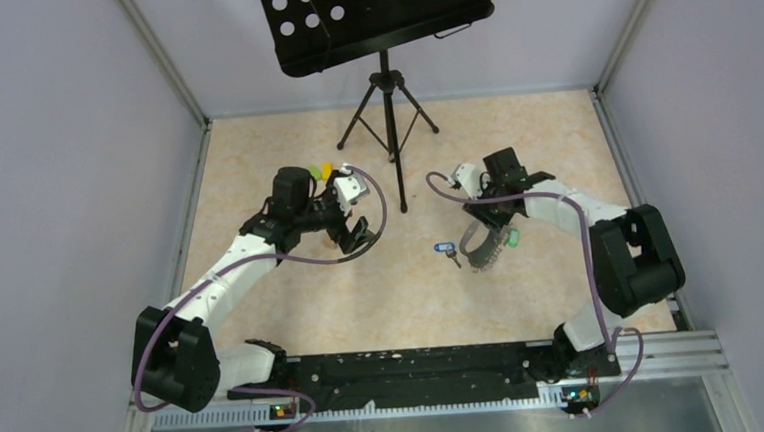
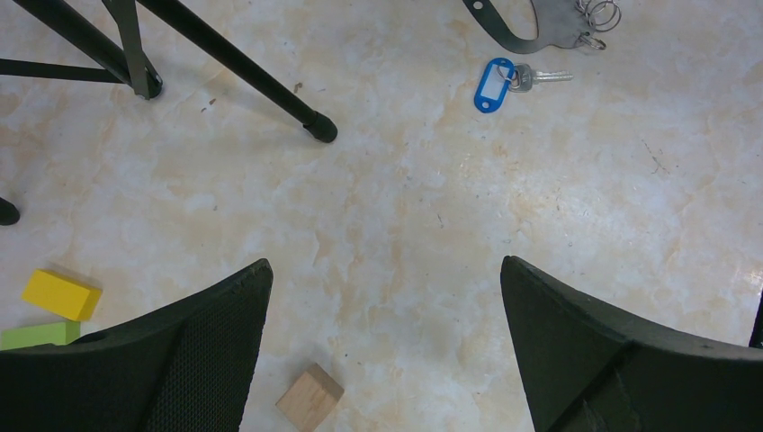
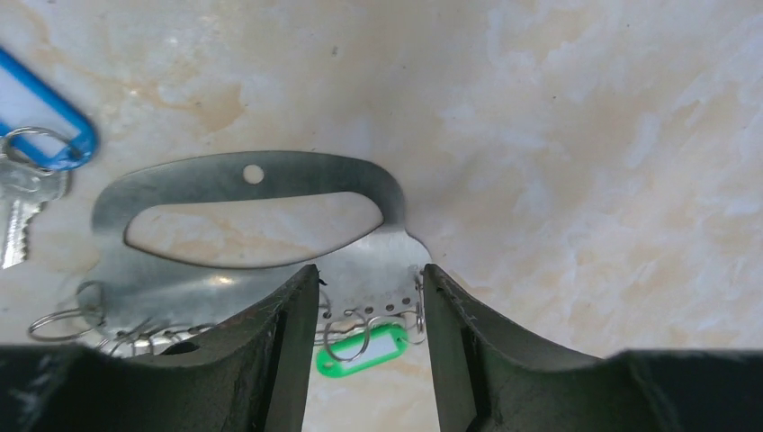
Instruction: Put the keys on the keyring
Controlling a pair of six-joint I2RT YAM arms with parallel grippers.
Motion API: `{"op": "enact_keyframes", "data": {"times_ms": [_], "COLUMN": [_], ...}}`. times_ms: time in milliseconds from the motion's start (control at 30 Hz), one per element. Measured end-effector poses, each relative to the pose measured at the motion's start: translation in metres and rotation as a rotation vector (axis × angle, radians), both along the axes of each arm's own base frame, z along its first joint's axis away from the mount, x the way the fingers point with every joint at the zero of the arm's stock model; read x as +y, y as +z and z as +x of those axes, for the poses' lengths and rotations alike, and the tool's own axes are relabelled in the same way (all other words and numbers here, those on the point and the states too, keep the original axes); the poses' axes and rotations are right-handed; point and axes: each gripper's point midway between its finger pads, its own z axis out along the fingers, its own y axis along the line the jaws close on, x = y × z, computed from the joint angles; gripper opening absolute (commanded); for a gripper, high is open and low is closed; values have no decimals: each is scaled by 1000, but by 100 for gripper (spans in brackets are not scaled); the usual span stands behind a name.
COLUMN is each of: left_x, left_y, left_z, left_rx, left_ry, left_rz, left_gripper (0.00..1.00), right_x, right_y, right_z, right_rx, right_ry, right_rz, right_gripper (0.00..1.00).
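Right gripper [image 3: 371, 270] fingers crowd the bottom of my right wrist cam, roughly half spread over the keyring's [image 3: 315, 171] lower edge. Nothing is clamped as far as I can see. The green-tag key [image 3: 360, 351] sits in the gap between them, its wire ring at the plate's perforated edge, can't tell if it's hooked. The blue-tag key [image 3: 40, 135] lies just beside the keyring on the table [image 3: 585, 135].

The left wrist cam shows the left gripper [image 2: 385, 264], spread wide and empty, well apart from the keyring. Near it are a yellow block [image 2: 61, 294], a green block [image 2: 36, 335], a wooden block [image 2: 309, 398] and the stand's legs [image 2: 234, 63].
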Motion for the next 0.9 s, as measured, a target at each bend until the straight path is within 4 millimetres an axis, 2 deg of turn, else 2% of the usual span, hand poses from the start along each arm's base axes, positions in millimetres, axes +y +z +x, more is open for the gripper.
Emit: {"op": "enact_keyframes", "data": {"times_ms": [167,300,533,633,900], "left_x": [0,0,0,0,-1], "left_y": [0,0,0,0,0], "left_z": [0,0,0,0,-2], "left_rx": [1,1,1,1,4], "left_ry": [-1,0,-1,-1,-10], "left_rz": [0,0,-1,0,-6], "left_gripper": [98,98,98,98,98], "right_x": [2,-4,-34,-40,-37], "right_y": [22,31,26,23,16], "right_z": [-11,-11,-16,-20,-28], "right_rx": [-4,-14,47,80,135], "right_ry": [-41,-114,-303,-348,-384], "right_rz": [65,97,145,160,185], "right_gripper": [46,35,32,32,30]}}
